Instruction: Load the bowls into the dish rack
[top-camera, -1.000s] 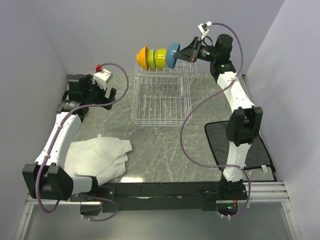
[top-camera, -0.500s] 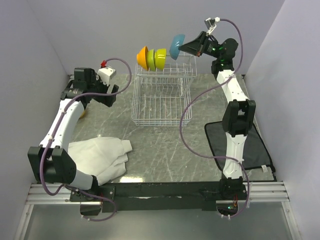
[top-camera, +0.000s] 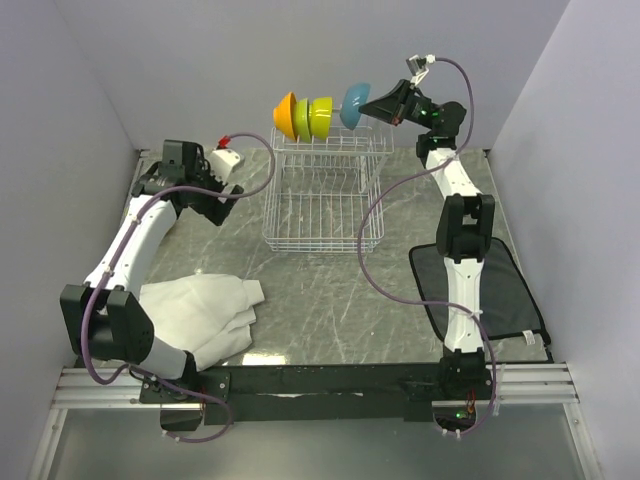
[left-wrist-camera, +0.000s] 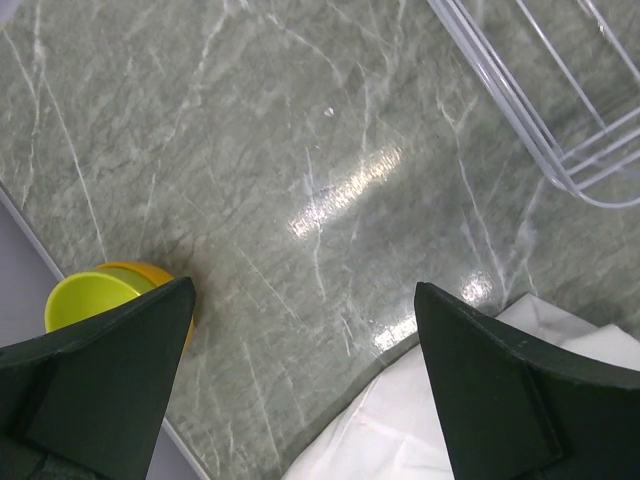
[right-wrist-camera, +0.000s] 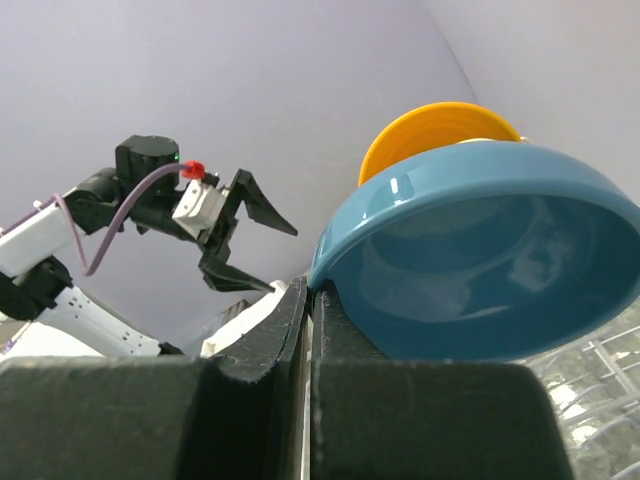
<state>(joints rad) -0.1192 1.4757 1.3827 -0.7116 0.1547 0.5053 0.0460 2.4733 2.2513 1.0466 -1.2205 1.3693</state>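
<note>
Our white wire dish rack (top-camera: 318, 205) already carries three glossy plastic bowls (top-camera: 301, 117), orange to lime, on edge in its raised tier. Our right gripper (right-wrist-camera: 308, 300) pinches a smooth blue bowl (right-wrist-camera: 480, 270) by the rim just beside them, not yet seated. Our left gripper (left-wrist-camera: 300, 290) hangs spread above a yellow-green bowl (left-wrist-camera: 85, 298), seemingly nested in an orange one (left-wrist-camera: 150, 272).

Rack (top-camera: 318, 205) mid-desk (top-camera: 330, 290), toward the back; row of bowls (top-camera: 305, 117) on edge in its rear tier; held bowl (top-camera: 355, 104) just right of the row, pinched in right hand (top-camera: 385, 103); left hand (top-camera: 215, 190) spread, left of rack, over nested bowls (left-wrist-camera: 95, 295) by the wall; cloth (top-camera: 200, 315) near left; mat (top-camera: 480, 290) right
</note>
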